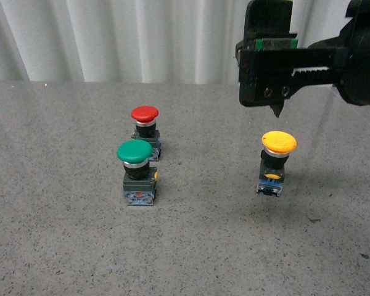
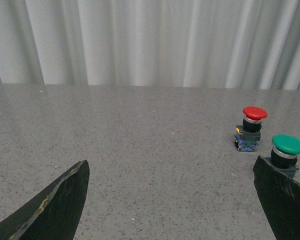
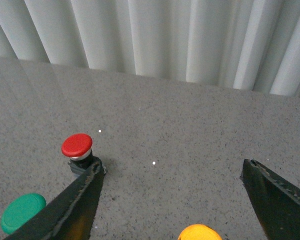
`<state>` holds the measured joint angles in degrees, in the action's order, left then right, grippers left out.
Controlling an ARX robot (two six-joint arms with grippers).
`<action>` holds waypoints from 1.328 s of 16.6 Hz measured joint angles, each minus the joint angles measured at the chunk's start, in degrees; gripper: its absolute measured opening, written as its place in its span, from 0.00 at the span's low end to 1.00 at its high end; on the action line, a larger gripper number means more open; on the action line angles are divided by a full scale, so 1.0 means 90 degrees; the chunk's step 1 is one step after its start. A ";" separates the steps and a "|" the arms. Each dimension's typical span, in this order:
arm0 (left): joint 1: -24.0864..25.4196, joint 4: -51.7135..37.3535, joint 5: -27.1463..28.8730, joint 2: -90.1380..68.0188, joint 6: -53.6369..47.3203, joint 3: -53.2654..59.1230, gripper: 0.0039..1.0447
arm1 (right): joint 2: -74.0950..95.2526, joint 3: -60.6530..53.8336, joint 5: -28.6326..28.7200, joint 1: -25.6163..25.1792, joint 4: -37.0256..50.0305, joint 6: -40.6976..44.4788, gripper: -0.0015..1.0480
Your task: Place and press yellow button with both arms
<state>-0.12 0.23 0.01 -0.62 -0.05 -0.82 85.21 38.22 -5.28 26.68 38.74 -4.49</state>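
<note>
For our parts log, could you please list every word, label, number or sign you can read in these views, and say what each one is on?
No text can be read in any view.
Yellow-capped push button with black body: cap plain; any print on its blue-grey base is too small to read.
Green-capped push button: cap plain; base too small and blurred to read.
Red-capped push button: cap plain; base too small and blurred to read.

- Green-capped button [image 1: 135, 172] stands upright on the speckled grey table [image 1: 49, 234] before me.
- Red-capped button [image 1: 145, 131] stands just behind it, apart.
- White pleated curtain [image 1: 111, 37] backs the table.
</note>
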 joint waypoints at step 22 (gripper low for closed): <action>0.0000 0.0002 0.0000 0.0000 0.0000 0.0000 0.94 | 0.1358 0.0372 -0.0321 -0.0432 -0.0600 0.0342 0.02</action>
<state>-0.12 0.25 0.01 -0.62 -0.05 -0.82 97.43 41.56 -8.16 22.79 33.34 -1.41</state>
